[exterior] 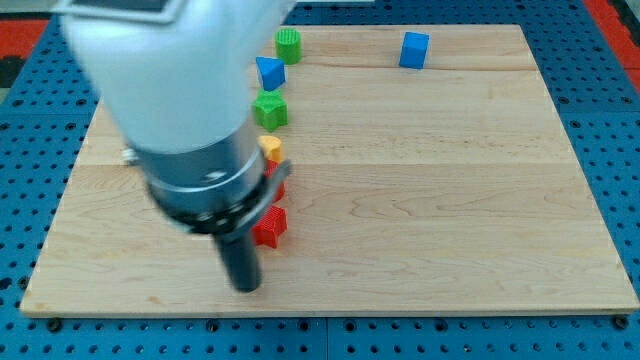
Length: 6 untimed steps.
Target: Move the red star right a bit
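My tip [245, 287] rests on the wooden board near the view's bottom, just below and left of a red block [271, 227], with a small gap between them. A second red block [277, 188] sits right above it, mostly hidden by the arm; I cannot tell which of the two is the star. A yellow block [271, 149] lies just above that one, partly hidden too.
A green block [271, 109], a blue block [269, 72] and a green cylinder-like block [289, 45] form a column toward the view's top. A blue cube [414, 49] stands at the top right. The arm's body [170, 110] covers the board's left part.
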Motion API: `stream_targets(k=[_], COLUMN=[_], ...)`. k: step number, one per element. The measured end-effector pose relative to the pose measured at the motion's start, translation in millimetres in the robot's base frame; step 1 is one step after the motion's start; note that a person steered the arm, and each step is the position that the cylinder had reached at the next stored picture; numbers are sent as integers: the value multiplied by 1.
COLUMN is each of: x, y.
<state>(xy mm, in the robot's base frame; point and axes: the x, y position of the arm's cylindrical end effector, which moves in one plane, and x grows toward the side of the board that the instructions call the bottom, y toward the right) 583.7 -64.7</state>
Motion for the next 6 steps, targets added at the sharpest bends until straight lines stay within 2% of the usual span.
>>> stream_targets(k=[3, 4, 6], x=[-40, -51, -51], y=[-31, -3, 5])
